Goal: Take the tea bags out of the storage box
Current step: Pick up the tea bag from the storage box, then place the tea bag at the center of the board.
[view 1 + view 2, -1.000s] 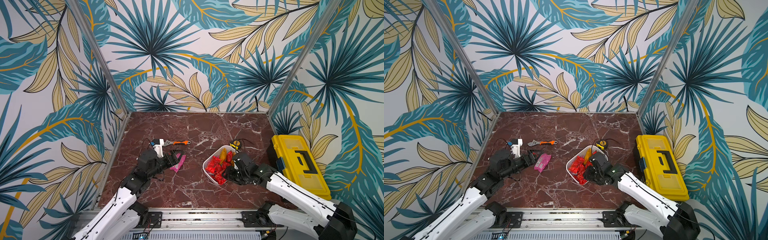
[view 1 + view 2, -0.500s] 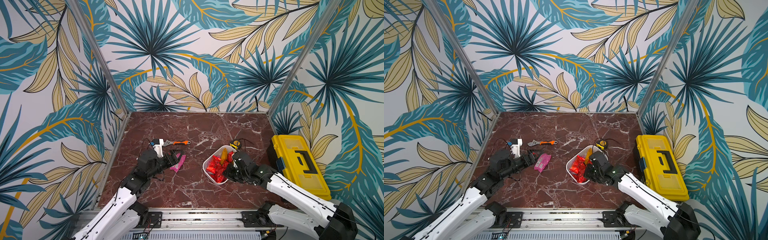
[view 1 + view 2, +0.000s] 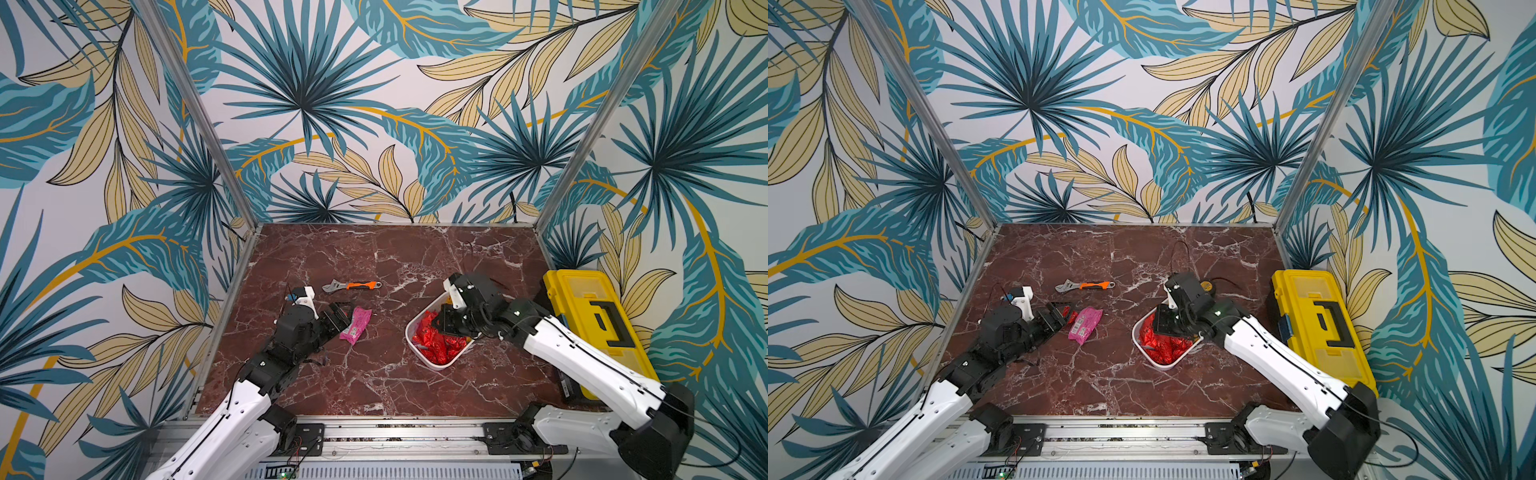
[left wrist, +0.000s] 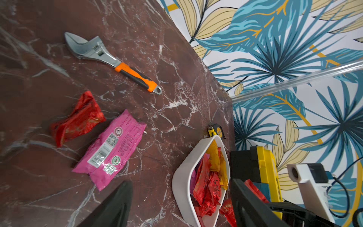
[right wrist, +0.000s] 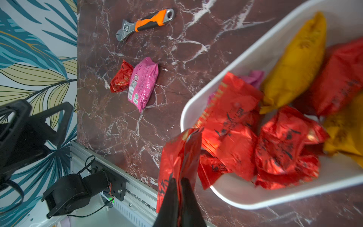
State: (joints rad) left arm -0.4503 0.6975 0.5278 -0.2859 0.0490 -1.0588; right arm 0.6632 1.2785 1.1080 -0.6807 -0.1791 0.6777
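The white storage box (image 3: 437,365) sits right of centre, holding several red and yellow-orange tea bags (image 3: 432,345). My right gripper (image 5: 179,181) hangs over the box and is shut on one red tea bag (image 5: 174,157), pinched by its edge just above the box rim (image 5: 198,102). In both top views its black jaws (image 3: 1163,322) hide part of the pile. A pink tea bag (image 3: 355,326) and a red tea bag (image 4: 76,119) lie side by side on the marble at the left. My left gripper (image 3: 338,316) stands open beside them, holding nothing.
An orange-handled wrench (image 3: 352,286) lies behind the two loose tea bags. A big yellow toolbox (image 3: 594,328) stands along the right wall. A small yellow tape measure (image 4: 216,130) sits just behind the storage box. Metal rails run along the front edge.
My right gripper has shut on a red tea bag in the box and risen with it, moving towards the far end. The left arm has drawn back slightly to the left.
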